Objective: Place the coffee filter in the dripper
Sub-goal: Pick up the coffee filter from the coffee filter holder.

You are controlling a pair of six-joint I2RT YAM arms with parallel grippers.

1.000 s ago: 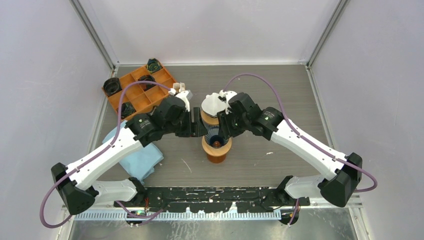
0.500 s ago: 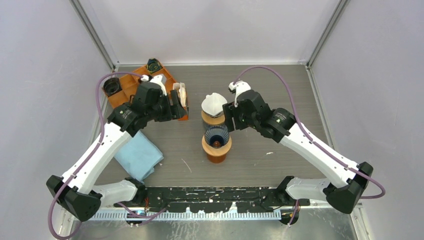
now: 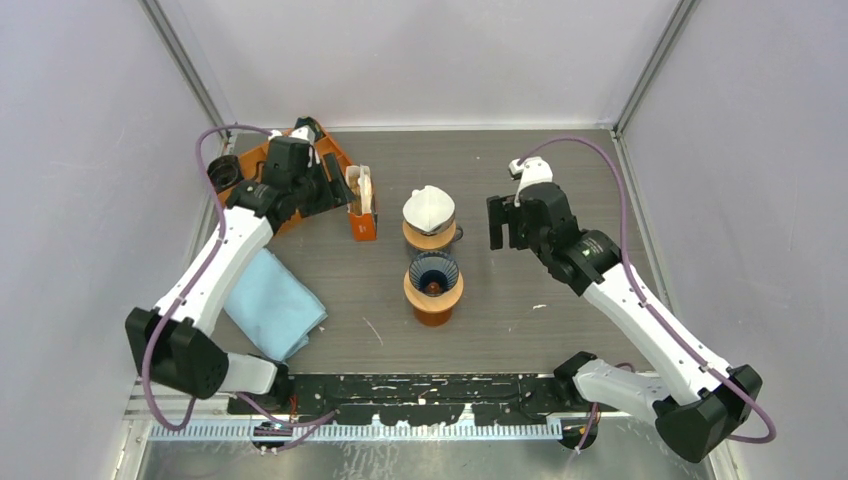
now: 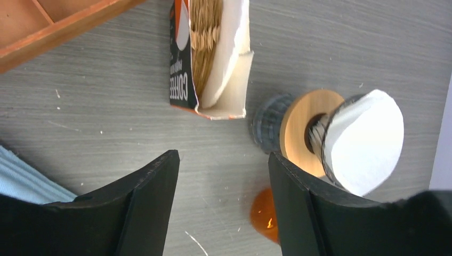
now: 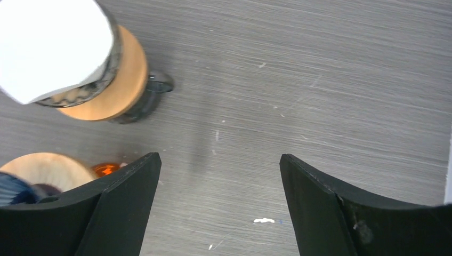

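Note:
A white coffee filter (image 3: 428, 205) sits in the rear dripper (image 3: 428, 236), a dark ribbed cone on a wooden collar (image 4: 301, 130); the filter (image 4: 365, 140) (image 5: 50, 45) shows in both wrist views. A second dripper (image 3: 432, 272), dark blue inside with no filter in it, stands in front on an amber carafe (image 3: 432, 308). My left gripper (image 3: 335, 190) (image 4: 223, 160) is open and holds nothing, over the table left of the drippers by the filter box (image 3: 362, 200). My right gripper (image 3: 507, 235) (image 5: 219, 160) is open wide and holds nothing, right of the drippers.
An open box of brown filters (image 4: 210, 58) stands left of the rear dripper. An orange compartment tray (image 3: 262, 170) with dark cups sits at the back left. A blue cloth (image 3: 272, 305) lies at the front left. Grey walls enclose the table.
Both arms have drawn away from the drippers, the left toward the tray, the right out to the right. The right jaws have opened wider. The filter stays in the rear dripper.

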